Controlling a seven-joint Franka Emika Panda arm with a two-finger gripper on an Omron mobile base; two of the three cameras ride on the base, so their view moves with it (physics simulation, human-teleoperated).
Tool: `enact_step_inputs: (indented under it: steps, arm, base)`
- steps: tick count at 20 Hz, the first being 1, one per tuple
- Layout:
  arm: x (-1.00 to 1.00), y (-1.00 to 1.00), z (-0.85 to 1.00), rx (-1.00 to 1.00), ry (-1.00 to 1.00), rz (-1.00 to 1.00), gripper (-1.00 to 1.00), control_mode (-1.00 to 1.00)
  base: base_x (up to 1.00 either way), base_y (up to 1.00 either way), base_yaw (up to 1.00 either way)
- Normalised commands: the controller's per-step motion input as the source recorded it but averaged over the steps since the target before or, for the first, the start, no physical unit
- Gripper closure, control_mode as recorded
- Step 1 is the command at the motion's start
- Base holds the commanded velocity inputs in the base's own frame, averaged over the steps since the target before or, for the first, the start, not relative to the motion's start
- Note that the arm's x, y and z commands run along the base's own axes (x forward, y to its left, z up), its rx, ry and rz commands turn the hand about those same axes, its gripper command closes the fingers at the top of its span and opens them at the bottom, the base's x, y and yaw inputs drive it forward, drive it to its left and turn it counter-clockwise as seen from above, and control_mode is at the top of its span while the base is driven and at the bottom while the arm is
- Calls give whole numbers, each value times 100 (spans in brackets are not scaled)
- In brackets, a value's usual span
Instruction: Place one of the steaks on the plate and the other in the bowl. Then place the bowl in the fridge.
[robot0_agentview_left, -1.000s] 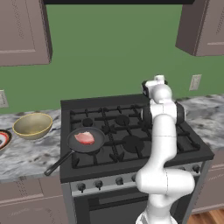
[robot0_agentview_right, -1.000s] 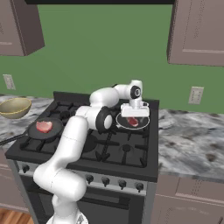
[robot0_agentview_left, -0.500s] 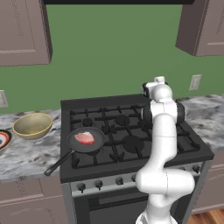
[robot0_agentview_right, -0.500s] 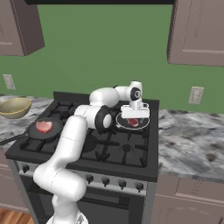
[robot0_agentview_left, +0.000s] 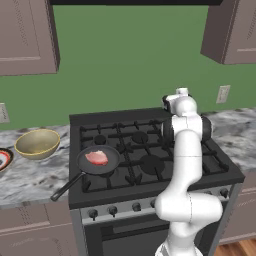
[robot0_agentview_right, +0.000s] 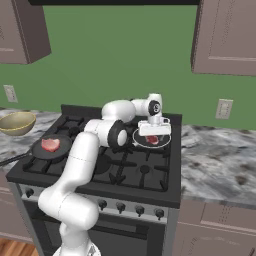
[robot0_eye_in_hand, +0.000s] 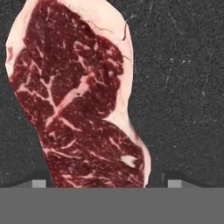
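Progress: nothing placed yet | gripper (robot0_agentview_right: 154, 137) – jaws spread either side of the red steak (robot0_eye_in_hand: 83, 100) in the back-right pan (robot0_agentview_right: 142, 142), not clamped | pink steak (robot0_agentview_left: 96, 158) in front-left pan (robot0_agentview_left: 100, 161) | bowl (robot0_agentview_left: 37, 143) and plate (robot0_agentview_left: 3, 159) bare – fridge step left

The light was even and fairly bright in both base views, flat as rendered scenes are, with no clear single source. The green wall (robot0_agentview_left: 125, 60) kept about the same shade from top to bottom. The white arm (robot0_agentview_right: 80, 165) showed soft shading on its underside and no hard glare. Shadows under the frying pan (robot0_agentview_left: 97, 161) at lower left were faint. Edges looked a little soft and blocky, with no distortion at the corners. In the hand view the steak (robot0_eye_in_hand: 78, 100) was sharp, evenly lit and free of glare.
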Motion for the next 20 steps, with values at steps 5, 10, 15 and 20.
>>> enact_step_inputs:
  steps: [5,10,15,20]
  arm:
    - [0,7,-31,2,0,0,100,-100]
    - [0,2,-31,5,0,0,100,-100]
    - [0,5,-11,0,0,0,100,-100]
    - [-2,6,9,1,-1,-1,100,-100]
  base:
    - [0,0,0]
    - [0,0,0]
    - [0,0,0]
    - [0,0,0]
